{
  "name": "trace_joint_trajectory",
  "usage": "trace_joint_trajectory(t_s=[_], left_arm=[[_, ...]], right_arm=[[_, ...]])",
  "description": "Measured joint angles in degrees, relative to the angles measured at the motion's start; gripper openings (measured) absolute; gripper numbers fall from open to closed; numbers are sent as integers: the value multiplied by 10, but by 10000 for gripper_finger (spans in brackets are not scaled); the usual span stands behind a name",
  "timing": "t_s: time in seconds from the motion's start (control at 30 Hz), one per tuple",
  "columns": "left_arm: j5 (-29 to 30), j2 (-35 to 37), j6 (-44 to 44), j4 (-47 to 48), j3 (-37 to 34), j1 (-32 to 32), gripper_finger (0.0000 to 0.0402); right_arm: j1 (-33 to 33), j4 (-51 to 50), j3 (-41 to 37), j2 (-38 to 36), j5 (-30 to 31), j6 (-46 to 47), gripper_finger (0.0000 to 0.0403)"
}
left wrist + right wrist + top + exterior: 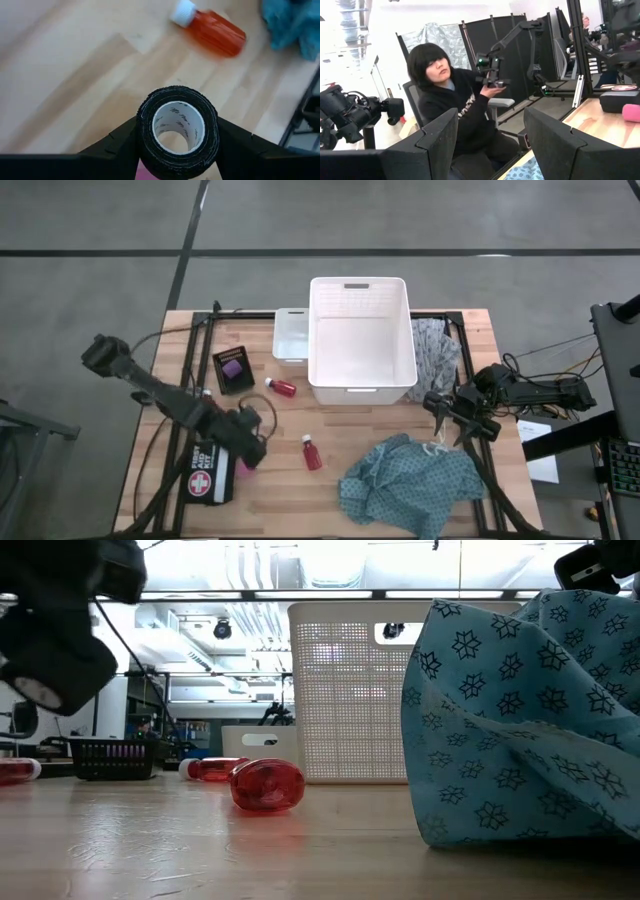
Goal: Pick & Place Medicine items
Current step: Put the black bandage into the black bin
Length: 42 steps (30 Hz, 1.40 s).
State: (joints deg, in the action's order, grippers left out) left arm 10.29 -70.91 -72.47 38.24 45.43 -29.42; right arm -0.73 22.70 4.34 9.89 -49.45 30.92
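the left gripper pinches a black roll of bandage tape between its fingers, the roll's white core facing the wrist camera. in the high view this gripper hangs over the near left part of the wooden table, just beside a black first aid kit pouch with something pink showing next to it. so the step in hand looks like a carry: the roll is gripped and appears lifted clear of the wood, not yet placed.

the large white basket stands at the far middle of the table, with a smaller white bin touching its left side. two red bottles with white caps lie on the wood between gripper and basket: one near the middle front, one closer to the small bin. a black basket with a purple piece lies left of the bins. a teal patterned cloth is heaped at the front right, a grey patterned cloth beside the basket.

the right gripper waits at the right edge, fingers spread, holding nothing.

the next move likely calls for releasing the roll; where it is meant to go cannot be told.
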Motion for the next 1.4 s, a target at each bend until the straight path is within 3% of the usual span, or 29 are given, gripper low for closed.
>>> trace_joint_trajectory(t_s=[0.37,0.63,0.77,1.0,1.4], left_arm=[[-175,68,54,127,0,190,209],[-227,66,66,150,0,210,211],[-254,66,114,187,1,235,211],[-237,54,217,299,32,328,212],[-128,2,483,343,97,510,212]], right_arm=[[0,0,0,0,0,0,224],[0,0,0,0,0,0,224],[0,0,0,0,0,0,224],[0,0,0,0,0,0,224],[0,0,0,0,0,0,224]])
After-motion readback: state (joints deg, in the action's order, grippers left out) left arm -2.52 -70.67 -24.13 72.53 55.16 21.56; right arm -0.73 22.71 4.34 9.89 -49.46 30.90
